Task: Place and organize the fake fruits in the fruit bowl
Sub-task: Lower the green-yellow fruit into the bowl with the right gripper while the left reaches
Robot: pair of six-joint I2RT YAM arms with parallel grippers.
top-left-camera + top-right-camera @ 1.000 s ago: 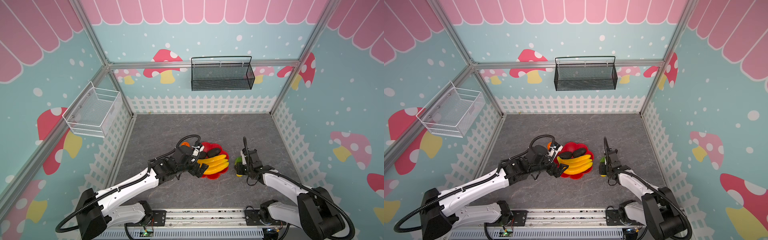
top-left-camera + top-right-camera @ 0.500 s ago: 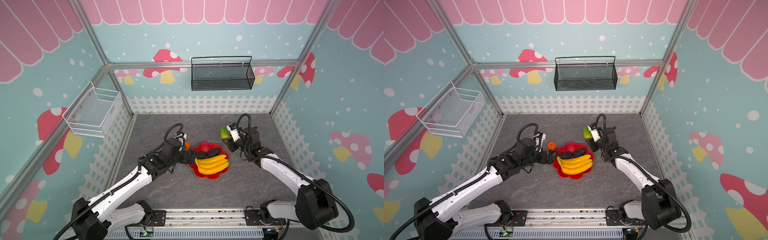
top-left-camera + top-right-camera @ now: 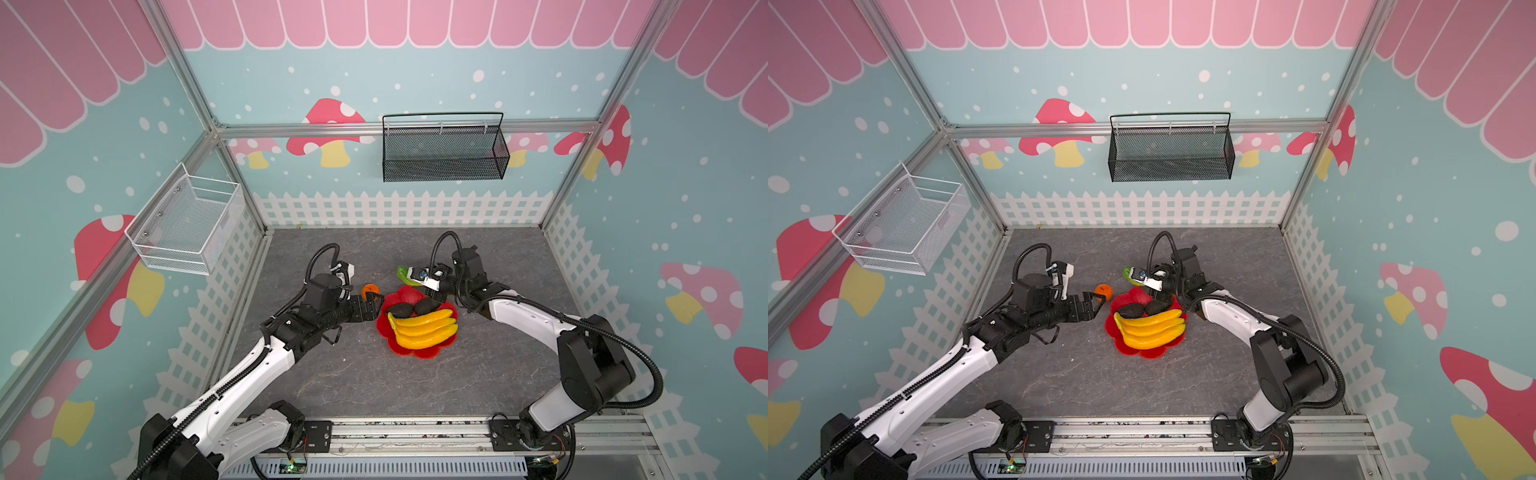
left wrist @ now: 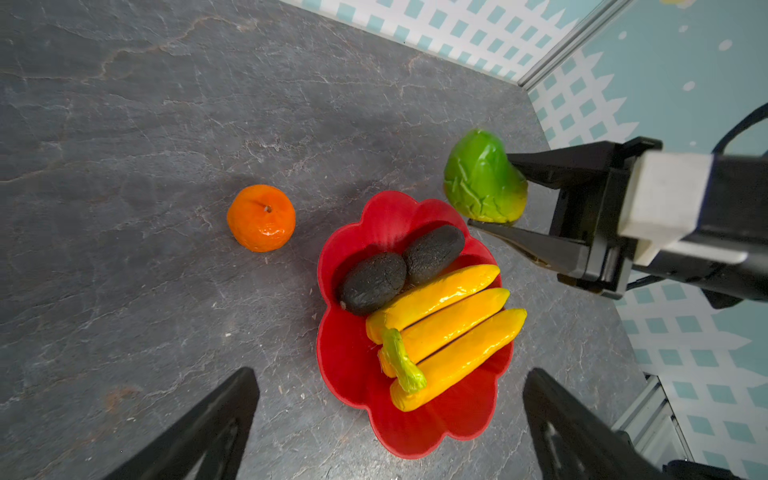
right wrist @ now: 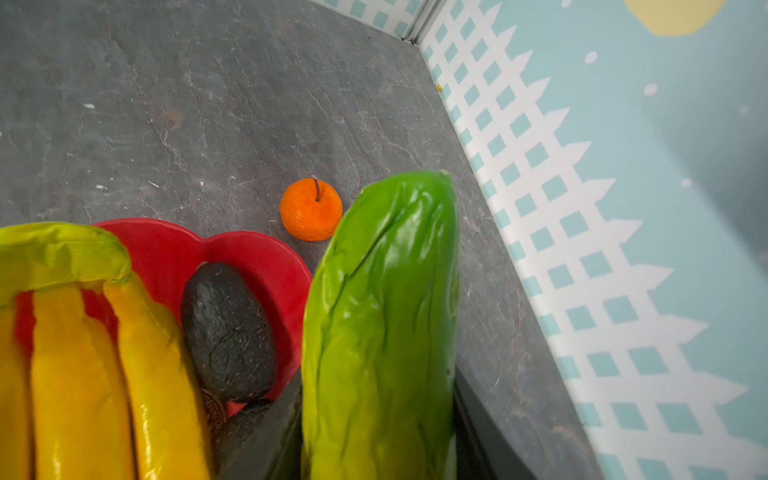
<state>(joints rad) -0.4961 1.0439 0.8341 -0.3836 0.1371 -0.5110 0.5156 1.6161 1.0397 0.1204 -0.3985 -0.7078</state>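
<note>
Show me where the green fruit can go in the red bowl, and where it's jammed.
Bare red in the fruit bowl: the petals beyond the avocados, nearest the green fruit in the right claw, and the strip on the robot's side of the bananas. The middle is packed.
</note>
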